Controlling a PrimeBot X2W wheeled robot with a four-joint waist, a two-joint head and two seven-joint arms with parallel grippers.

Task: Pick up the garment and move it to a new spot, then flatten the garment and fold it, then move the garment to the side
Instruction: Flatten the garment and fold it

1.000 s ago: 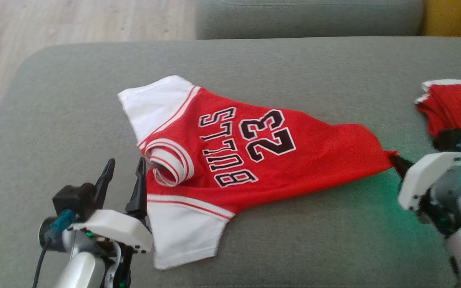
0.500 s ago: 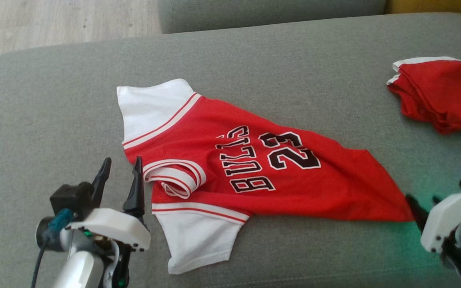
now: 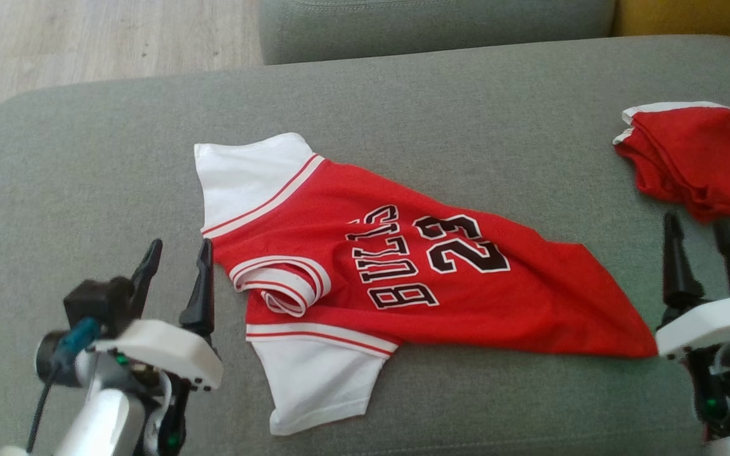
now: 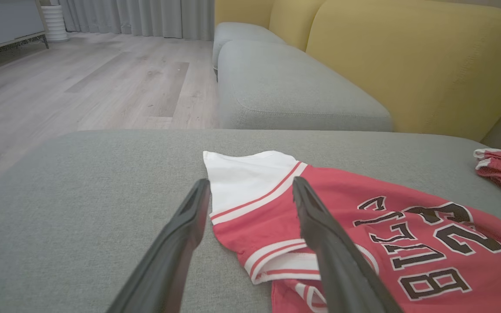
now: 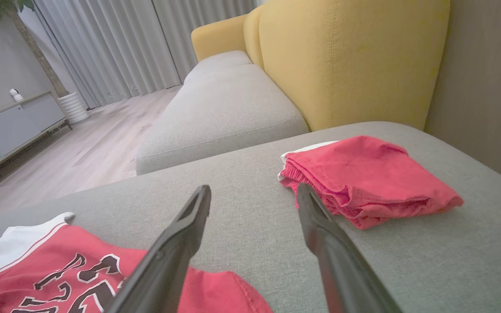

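Head view: the red jersey with white sleeves lies spread but rumpled across the middle of the grey cushion, printed side up, collar to the left and hem to the right. The left gripper is at the near left, just beside the rolled collar, its fingers apart and empty. The right gripper is at the near right, just past the hem corner, fingers likewise apart and holding nothing. A folded red cloth sits at the far right, apart from the jersey.
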